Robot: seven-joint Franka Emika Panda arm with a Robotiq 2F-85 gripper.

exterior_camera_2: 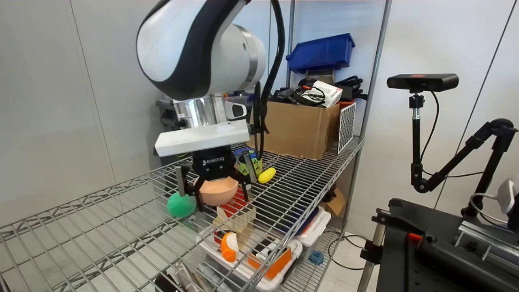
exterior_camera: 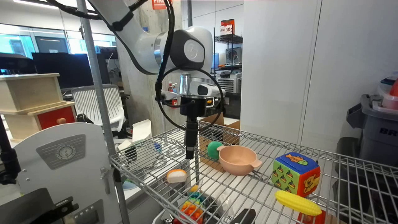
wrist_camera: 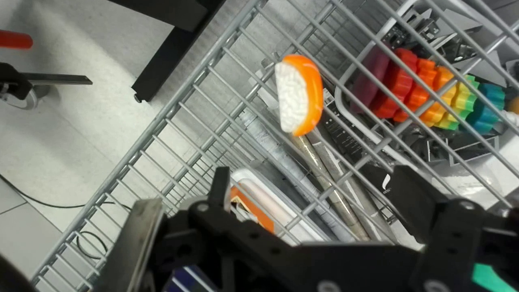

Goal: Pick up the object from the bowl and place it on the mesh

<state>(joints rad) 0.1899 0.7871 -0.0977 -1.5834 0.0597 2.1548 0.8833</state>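
Note:
The object, a small rounded orange-and-white piece (exterior_camera: 176,176), lies on the wire mesh (exterior_camera: 143,186) near its edge. It also shows in an exterior view (exterior_camera_2: 229,246) and in the wrist view (wrist_camera: 299,95), beyond my fingertips. The salmon-orange bowl (exterior_camera: 238,166) stands upright on the mesh, and nothing shows inside it. It appears behind my fingers in an exterior view (exterior_camera_2: 219,190). My gripper (exterior_camera_2: 222,198) hangs above the mesh, pointing down, apart from object and bowl. In the wrist view its fingers (wrist_camera: 317,190) are wide apart with nothing between them.
A green ball (exterior_camera: 214,150) lies beside the bowl. A multicoloured cube (exterior_camera: 296,174) and a yellow corn-shaped toy (exterior_camera: 298,203) lie farther along the mesh. A cardboard box (exterior_camera_2: 292,127) stands at one end. Upright posts (exterior_camera: 99,81) rise at the shelf's corners.

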